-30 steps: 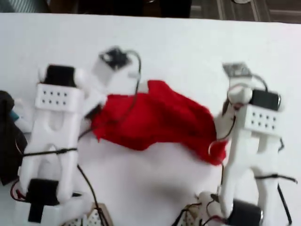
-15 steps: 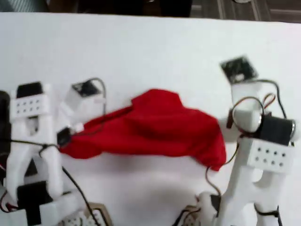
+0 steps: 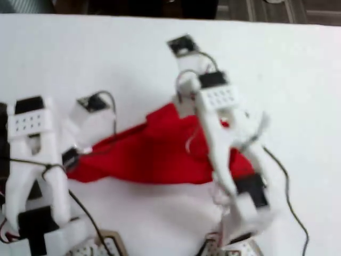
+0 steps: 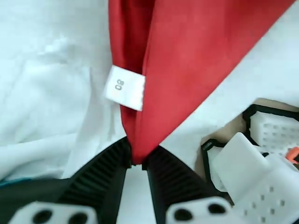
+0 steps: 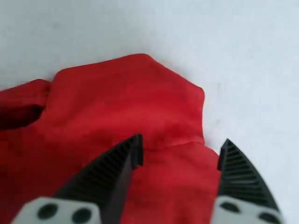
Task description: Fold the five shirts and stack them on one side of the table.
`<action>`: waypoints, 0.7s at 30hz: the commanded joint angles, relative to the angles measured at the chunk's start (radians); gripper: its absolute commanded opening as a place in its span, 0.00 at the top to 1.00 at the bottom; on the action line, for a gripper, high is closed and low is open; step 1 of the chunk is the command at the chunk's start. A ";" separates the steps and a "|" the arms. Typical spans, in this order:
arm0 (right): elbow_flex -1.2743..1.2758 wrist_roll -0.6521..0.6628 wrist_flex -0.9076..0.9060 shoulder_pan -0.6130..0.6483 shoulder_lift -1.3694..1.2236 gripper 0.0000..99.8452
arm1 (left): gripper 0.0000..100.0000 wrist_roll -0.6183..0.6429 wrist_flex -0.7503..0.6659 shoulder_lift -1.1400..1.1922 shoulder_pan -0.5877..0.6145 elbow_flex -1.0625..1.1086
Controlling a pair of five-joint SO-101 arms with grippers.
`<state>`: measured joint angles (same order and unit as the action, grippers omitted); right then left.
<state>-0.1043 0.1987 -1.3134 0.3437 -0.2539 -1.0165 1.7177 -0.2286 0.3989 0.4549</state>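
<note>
White tabletop [image 3: 80,48] holds a red shirt [image 3: 144,154], dark floor [image 3: 133,6] beyond.

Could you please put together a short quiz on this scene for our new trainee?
1. True or false: the left gripper is shut on an edge of the red shirt.
2. Pick one. The right gripper is: A) open over the shirt; B) shut on the shirt; C) holding a cup.
3. Fill the gap: the small white piece sewn to the shirt near the left gripper is a ___.
Key: 1 true; 2 A; 3 tag.
</note>
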 commanded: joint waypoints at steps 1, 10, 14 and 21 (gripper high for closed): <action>-0.212 -0.009 -0.061 0.015 -0.246 0.74 | 0.98 -0.005 -0.005 -0.038 0.006 0.021; -0.718 -0.009 -0.395 0.025 -0.639 0.78 | 0.98 -0.005 -0.029 -0.046 0.003 0.025; -0.898 -0.011 -0.437 -0.001 -0.687 1.00 | 0.98 -0.005 -0.046 -0.040 0.003 0.027; -1.048 -0.095 -0.455 -0.084 -0.522 0.98 | 0.98 0.008 -0.098 -0.048 0.003 0.007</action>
<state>-1.0925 0.1204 -1.7461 0.2961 -0.9260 -1.0165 1.6456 -0.2378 0.3989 0.4841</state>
